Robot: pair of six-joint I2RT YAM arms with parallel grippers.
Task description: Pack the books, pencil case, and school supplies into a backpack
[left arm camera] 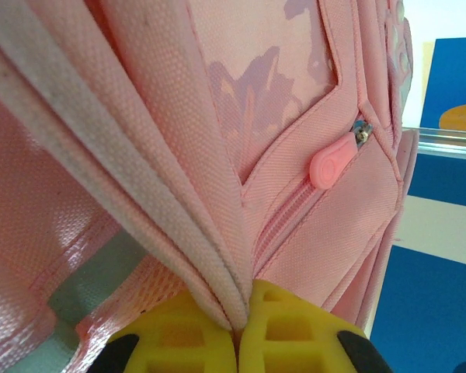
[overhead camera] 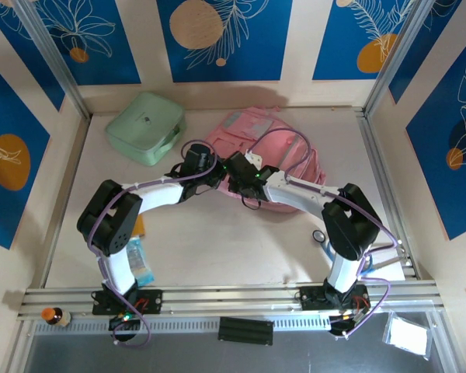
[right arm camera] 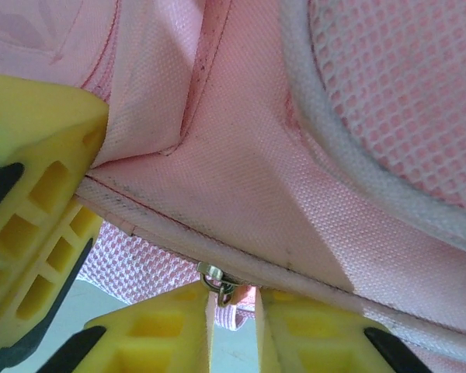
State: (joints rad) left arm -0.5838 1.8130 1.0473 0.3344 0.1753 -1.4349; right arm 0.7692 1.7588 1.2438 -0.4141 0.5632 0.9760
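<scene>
- Mint-green case (overhead camera: 144, 128) is seen in the upper left of the top view, on the table (overhead camera: 217, 241), just beside the backpack.
- Flat items (overhead camera: 142, 264) are seen at lower left, partly hidden under the left arm; their kind cannot be told.
- Left gripper (overhead camera: 212, 172) is placed at the lower left edge of the backpack, centre of frame.
- In the left wrist view, the left gripper (left arm camera: 239, 330) is clamped together on a pale bound edge of the backpack (left arm camera: 256, 93); the fabric is pinched between the yellow fingers (left arm camera: 295, 334).
- Pink zipper pull (left arm camera: 334, 162) is seen right of centre, at the top end of a closed pocket zip.
- Backpack (overhead camera: 283, 144) is lying flat at upper centre of the table, with both grippers at its lower edge.
- Right gripper (overhead camera: 234, 177) is set just right of the left one, on the same edge.
- In the right wrist view, the right gripper (right arm camera: 233, 299) is nearly together, with a narrow gap left. A metal zip ring (right arm camera: 217, 281) sits at the fingertips under a backpack seam (right arm camera: 241, 155); whether it is gripped cannot be told.
- Small ring (overhead camera: 318, 235) lies on the table at right, by the right arm.
</scene>
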